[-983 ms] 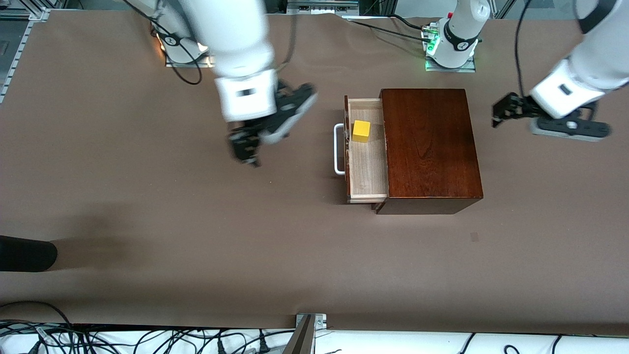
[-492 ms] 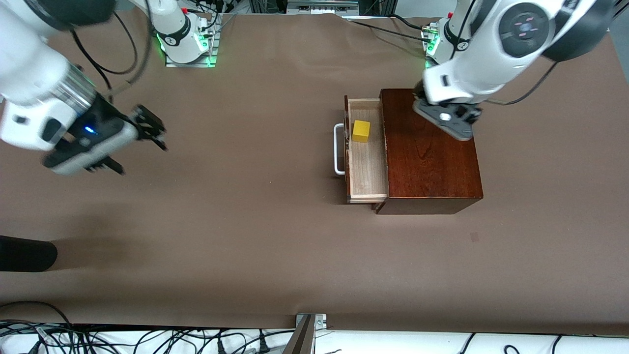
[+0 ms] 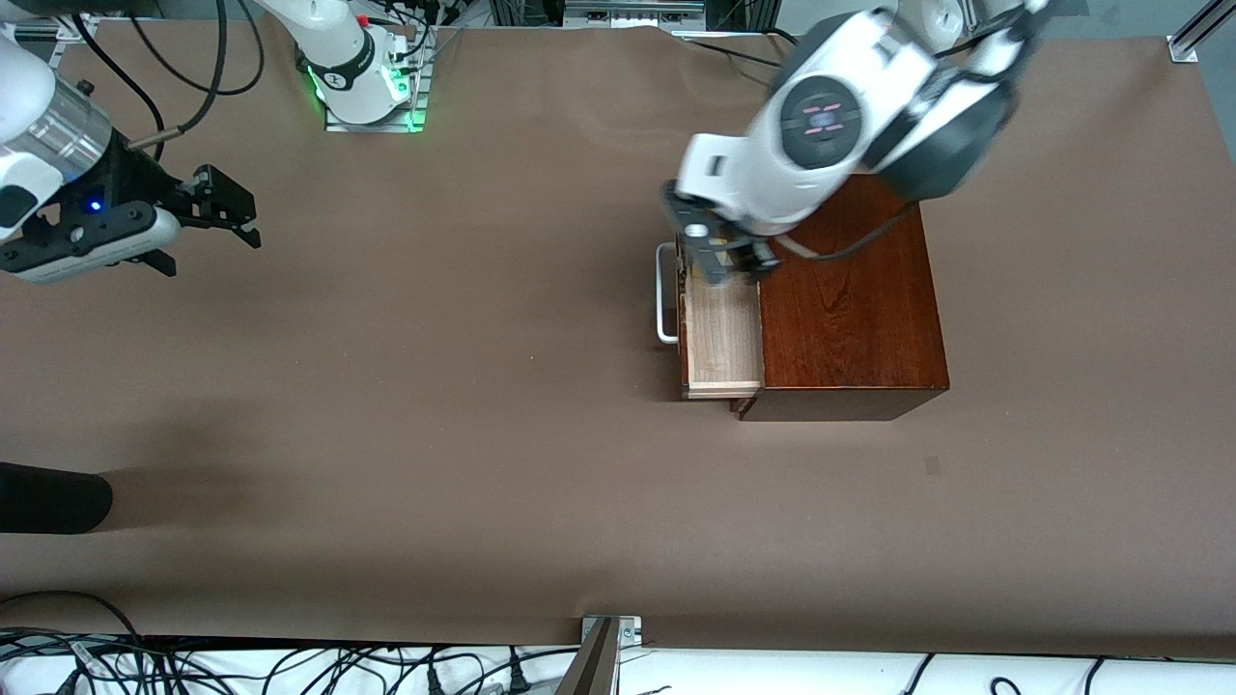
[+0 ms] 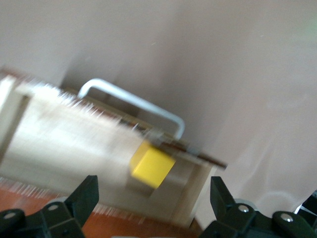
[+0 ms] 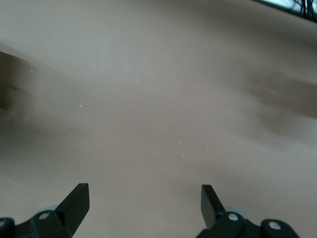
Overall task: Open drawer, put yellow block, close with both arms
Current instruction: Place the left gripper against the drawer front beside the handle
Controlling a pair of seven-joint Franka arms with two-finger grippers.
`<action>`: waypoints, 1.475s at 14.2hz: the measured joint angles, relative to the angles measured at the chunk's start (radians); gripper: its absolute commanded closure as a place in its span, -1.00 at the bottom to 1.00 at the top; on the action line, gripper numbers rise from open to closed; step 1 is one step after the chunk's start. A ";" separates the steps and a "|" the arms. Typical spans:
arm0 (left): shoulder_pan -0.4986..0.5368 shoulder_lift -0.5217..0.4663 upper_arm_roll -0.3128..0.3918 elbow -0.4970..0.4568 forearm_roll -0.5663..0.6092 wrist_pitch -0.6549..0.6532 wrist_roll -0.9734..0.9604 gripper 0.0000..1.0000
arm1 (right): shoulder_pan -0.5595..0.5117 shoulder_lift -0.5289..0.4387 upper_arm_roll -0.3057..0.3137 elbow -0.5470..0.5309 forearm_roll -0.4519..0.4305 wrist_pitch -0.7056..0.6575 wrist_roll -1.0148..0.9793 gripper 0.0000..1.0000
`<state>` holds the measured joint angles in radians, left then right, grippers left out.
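Nothing readable in front of me right now: no words, numbers or brand names come through in any view. My left arm's joint cap (image 3: 819,119) shows only short red bars, not legible as text.

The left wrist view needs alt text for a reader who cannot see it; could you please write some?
A small bright yellow cube sits in the open pale-wood drawer, near its white U-shaped bar handle. The left gripper hovers above it, fingers open, over brown table.
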<state>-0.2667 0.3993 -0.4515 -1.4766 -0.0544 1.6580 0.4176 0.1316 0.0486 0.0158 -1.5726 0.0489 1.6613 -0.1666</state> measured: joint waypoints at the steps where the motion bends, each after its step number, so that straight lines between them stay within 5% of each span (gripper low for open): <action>1: -0.033 0.033 -0.001 0.015 -0.016 0.002 -0.006 -1.00 | 0.000 0.003 0.000 -0.007 -0.008 0.000 0.018 -1.00; 4: -0.094 0.113 -0.001 0.024 -0.021 0.079 0.001 -1.00 | 0.000 0.011 -0.003 -0.011 -0.048 -0.005 0.030 -1.00; 11: -0.187 0.264 -0.001 0.030 0.206 0.263 0.311 -1.00 | -0.001 0.012 -0.042 -0.011 -0.057 -0.028 0.031 -1.00; 15: -0.215 0.296 0.001 0.028 0.317 0.180 0.317 -1.00 | -0.001 0.012 -0.042 -0.010 -0.057 -0.028 0.031 -1.00; 21: -0.184 0.300 0.001 0.038 0.320 0.082 0.327 -1.00 | -0.001 0.012 -0.043 -0.010 -0.057 -0.028 0.031 -1.00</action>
<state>-0.4507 0.6991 -0.4501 -1.4386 0.2657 1.7401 0.7443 0.1302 0.0604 -0.0273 -1.5828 -0.0085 1.6337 -0.1358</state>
